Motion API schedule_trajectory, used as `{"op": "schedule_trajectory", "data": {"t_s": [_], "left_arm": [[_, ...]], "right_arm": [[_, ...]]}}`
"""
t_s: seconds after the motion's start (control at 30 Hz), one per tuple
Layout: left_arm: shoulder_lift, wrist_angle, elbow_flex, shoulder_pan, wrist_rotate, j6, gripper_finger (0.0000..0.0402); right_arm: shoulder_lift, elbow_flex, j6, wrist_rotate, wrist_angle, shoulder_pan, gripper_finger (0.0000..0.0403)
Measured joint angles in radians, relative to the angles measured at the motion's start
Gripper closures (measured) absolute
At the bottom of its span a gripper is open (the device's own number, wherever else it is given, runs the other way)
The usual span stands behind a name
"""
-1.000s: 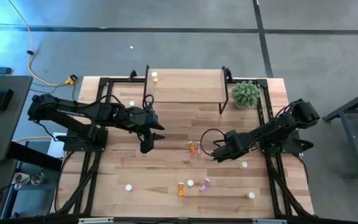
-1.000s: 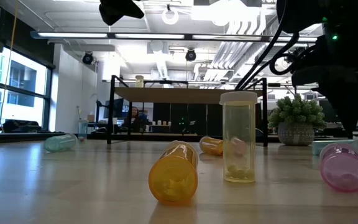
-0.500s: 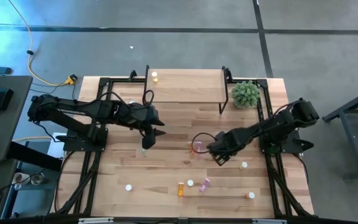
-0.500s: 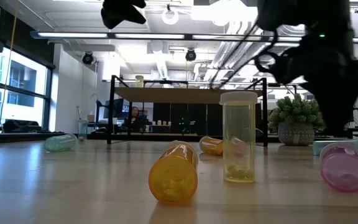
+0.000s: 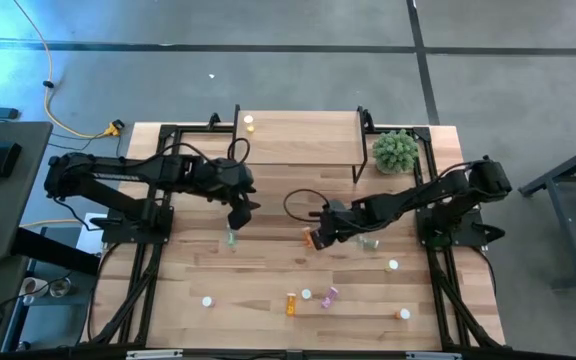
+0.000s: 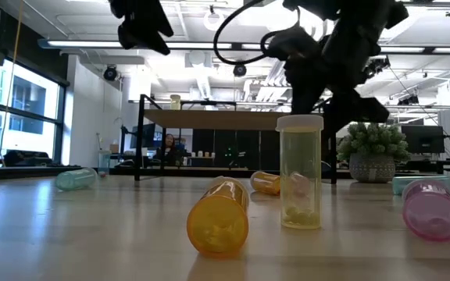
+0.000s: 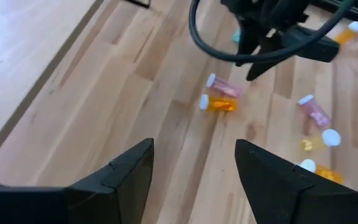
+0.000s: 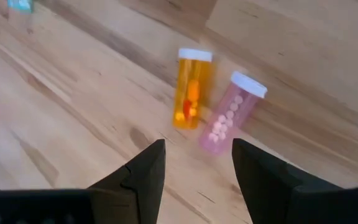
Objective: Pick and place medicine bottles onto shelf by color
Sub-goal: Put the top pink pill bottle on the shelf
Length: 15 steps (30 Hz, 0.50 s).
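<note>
The right gripper (image 5: 315,238) had slid across the table, away from the round green plant ball (image 5: 395,151), and stopped over an orange bottle (image 8: 192,88) and a pink bottle (image 8: 231,112) lying side by side near the little wooden shelf (image 5: 298,140). Its fingers were spread apart and empty, so I think a grab was coming. The left gripper (image 5: 238,213) had moved nearer the shelf, fingers spread too. One yellow bottle (image 5: 249,124) already stood on the shelf.

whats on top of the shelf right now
One yellow bottle stands near the left end of the shelf. The rest of the board shows bare wood from above. Nothing covers its top, but what lies beneath it is hidden.
</note>
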State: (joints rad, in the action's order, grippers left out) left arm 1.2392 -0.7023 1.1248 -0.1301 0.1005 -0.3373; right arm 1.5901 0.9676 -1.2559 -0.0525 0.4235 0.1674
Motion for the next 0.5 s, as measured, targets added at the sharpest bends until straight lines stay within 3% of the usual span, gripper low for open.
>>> {"op": "schedule_trajectory", "data": {"t_s": [0.5], "left_arm": [[-0.018, -0.019, 0.001, -0.043, -0.006, 0.082, 0.0187]], "right_arm": [[0.105, 0.002, -0.101, 0.005, -0.021, -0.011, 0.0226]]}}
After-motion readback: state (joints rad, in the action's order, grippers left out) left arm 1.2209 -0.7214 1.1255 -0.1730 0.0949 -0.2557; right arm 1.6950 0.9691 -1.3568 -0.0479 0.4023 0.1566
